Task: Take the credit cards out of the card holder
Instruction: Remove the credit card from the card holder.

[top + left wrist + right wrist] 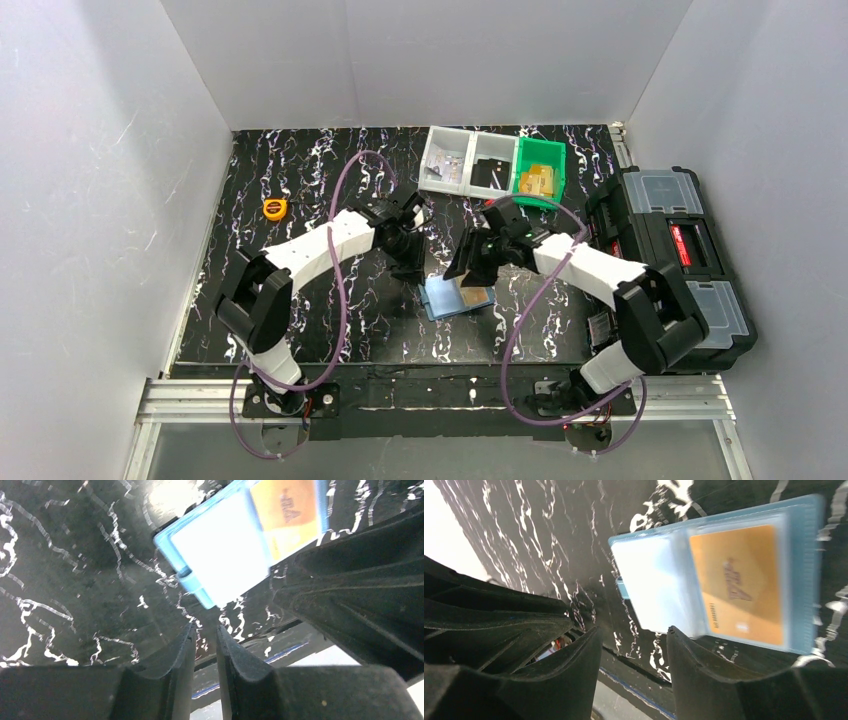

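Observation:
The card holder (440, 298) lies open and flat on the black marbled table, just in front of both grippers. An orange credit card (473, 297) shows in its right half, behind a clear sleeve; the left half looks pale and shiny. My left gripper (410, 262) hovers at its far left corner, fingers a narrow gap apart with nothing between them. My right gripper (470, 272) stands open over the far edge, also holding nothing. The left wrist view shows the card holder (220, 550) and the card (290, 515) beyond my gripper (205, 630). The right wrist view shows the card holder (659, 585), the card (736, 580) and my gripper (634, 632).
Two clear bins (468, 160) and a green bin (540, 170) with small parts stand at the back. A black toolbox (670, 240) sits off the table's right edge. An orange tape measure (274, 208) lies at the left. White walls close in three sides.

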